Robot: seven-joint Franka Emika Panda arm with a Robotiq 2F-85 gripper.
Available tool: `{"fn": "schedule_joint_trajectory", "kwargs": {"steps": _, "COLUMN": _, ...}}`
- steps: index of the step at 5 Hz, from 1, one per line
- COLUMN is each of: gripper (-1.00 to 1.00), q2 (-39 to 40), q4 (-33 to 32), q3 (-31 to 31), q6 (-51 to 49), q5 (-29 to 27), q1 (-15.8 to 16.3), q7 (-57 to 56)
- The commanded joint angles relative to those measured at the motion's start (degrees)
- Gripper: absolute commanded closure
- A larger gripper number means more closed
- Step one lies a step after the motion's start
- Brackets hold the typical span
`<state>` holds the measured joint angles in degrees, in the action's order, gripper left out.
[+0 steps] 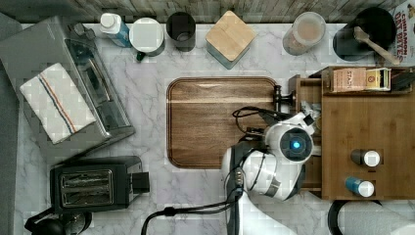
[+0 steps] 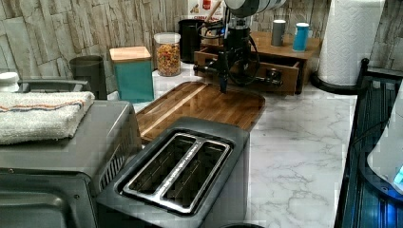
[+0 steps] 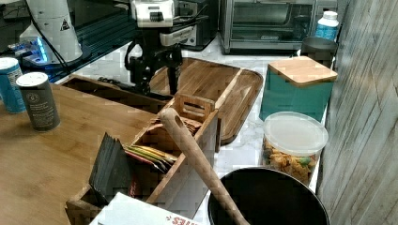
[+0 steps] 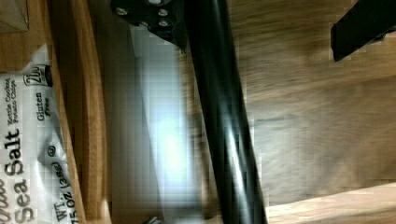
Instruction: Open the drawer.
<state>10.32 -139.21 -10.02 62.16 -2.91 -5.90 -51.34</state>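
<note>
The wide, shallow brown wooden drawer (image 1: 307,92) sits at three o'clock from the dark rounded-corner wooden tray (image 1: 215,122) in the top view. It stands partly pulled out of its bamboo box unit (image 1: 362,127), with a white sea-salt snack packet (image 4: 23,140) lying inside. Its long black metal bar handle (image 4: 224,121) runs between my claw's fingers. The gripper (image 3: 157,82) is spread, one finger against the bar and the other well apart from it.

My worry is the pull. With nothing pinched, the bar could slide off a single finger if I drag at an angle. The light box unit might also skid across the marble rather than let the drawer run. The arm's looped black cable (image 1: 244,115) hangs near the handle and could snag.
</note>
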Motion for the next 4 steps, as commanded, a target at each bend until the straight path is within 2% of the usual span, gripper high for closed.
{"fn": "schedule_joint_trajectory", "kwargs": {"steps": 1, "gripper": -1.0, "q2": -7.4, "q4": -5.1, "q3": 12.0, "q6": -1.6, "q5": 3.6, "q1": 17.1, "q7": 18.8}}
{"fn": "schedule_joint_trajectory", "kwargs": {"steps": 2, "gripper": -1.0, "q2": -7.7, "q4": -4.1, "q3": 14.0, "q6": -2.9, "q5": -0.5, "q1": 16.8, "q7": 15.8}}
{"fn": "schedule_joint_trajectory", "kwargs": {"steps": 4, "gripper": -1.0, "q2": -7.7, "q4": -4.1, "q3": 13.9, "q6": -2.9, "q5": -0.6, "q1": 16.9, "q7": 15.8}}
